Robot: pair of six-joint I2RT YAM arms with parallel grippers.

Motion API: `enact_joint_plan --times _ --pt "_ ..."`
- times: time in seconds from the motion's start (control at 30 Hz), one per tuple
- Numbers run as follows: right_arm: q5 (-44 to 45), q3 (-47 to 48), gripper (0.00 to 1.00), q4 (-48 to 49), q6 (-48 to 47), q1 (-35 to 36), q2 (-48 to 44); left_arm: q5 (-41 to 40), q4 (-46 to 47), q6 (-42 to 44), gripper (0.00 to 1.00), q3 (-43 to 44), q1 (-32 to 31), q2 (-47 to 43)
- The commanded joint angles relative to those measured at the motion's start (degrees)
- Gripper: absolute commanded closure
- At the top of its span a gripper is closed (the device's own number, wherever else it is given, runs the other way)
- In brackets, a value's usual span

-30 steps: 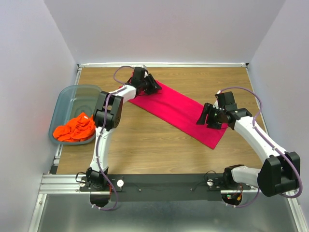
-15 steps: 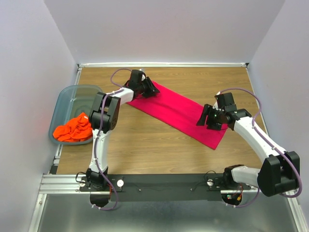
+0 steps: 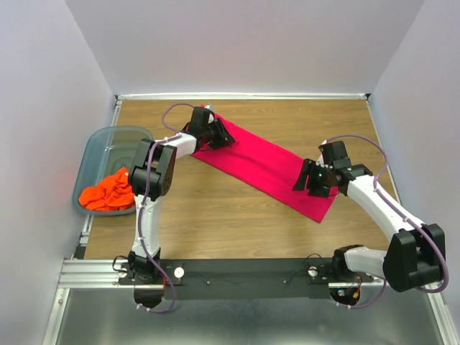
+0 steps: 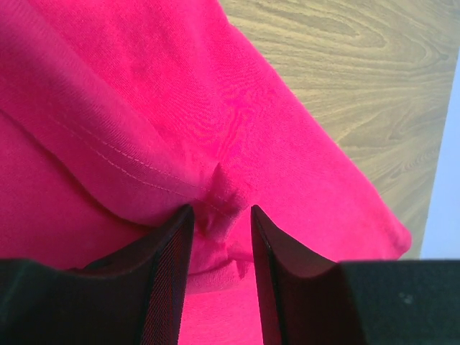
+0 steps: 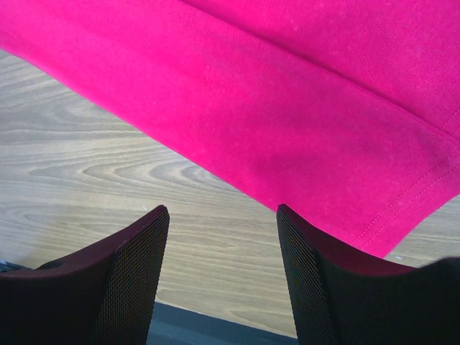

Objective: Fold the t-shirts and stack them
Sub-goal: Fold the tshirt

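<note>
From the top camera I see the pink shirt [image 3: 266,167] lying flat on the table [image 3: 230,230]. It is a long thin strip that slants from the far left to the near right. I think its sides are already folded in, but it has not been folded short. The orange shirt [image 3: 108,192] is a crumpled heap in the bin [image 3: 115,132] at the left edge, not folded at all. Nothing is stacked. My guess is that we are less than half done. The left gripper [image 3: 220,135] sits on the far end of the strip. The right gripper [image 3: 307,180] is at the near end.

On the left wrist camera, the two fingers are close together. A little bump of pink cloth stands loose between them, next to a stitched hem.

On the right wrist camera, the fingers are spread wide with nothing between them. Bare wood is under them, and the shirt's edge is just ahead.

The table is brown wood with wavy grain. A metal rail runs along the near edge. Plain pale walls [image 3: 244,43] stand on three sides.
</note>
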Motion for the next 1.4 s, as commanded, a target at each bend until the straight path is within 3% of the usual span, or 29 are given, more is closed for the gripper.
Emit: enact_joint_plan --times 0.0,0.13,0.33,0.53,0.67,0.8,1.0,1.37 --pt "0.33 -1.19 0.30 0.77 -0.79 0.26 0.91 -3.23 -3.03 4.05 0.53 0.49 0.51 -2.57" --pt "0.33 -0.84 0.30 0.77 -1.05 0.26 1.09 -2.97 -3.92 5.11 0.51 1.99 1.30 -2.83" --pt "0.77 -0.58 0.30 0.68 -1.31 0.26 1.00 -5.69 -6.37 6.34 0.37 2.34 1.30 -6.70" --pt "0.51 -1.10 0.30 0.68 -1.49 0.34 1.26 -8.16 -10.07 7.66 0.35 3.93 1.30 -9.25" --pt "0.77 -1.28 0.30 0.68 -2.37 0.52 2.57 -11.67 -12.88 8.62 0.35 0.43 1.30 -14.33" --pt "1.82 -0.93 0.34 0.68 -2.54 1.40 4.60 -15.89 -14.37 9.85 0.43 -4.24 1.21 -16.11" --pt "4.11 -0.93 0.56 0.59 -2.28 3.15 9.26 -17.21 -14.56 10.38 0.52 -6.71 1.39 -13.04" --pt "9.74 -5.40 0.57 -0.20 1.84 9.82 16.11 -19.68 -19.48 14.95 0.54 3.30 1.91 -2.15"
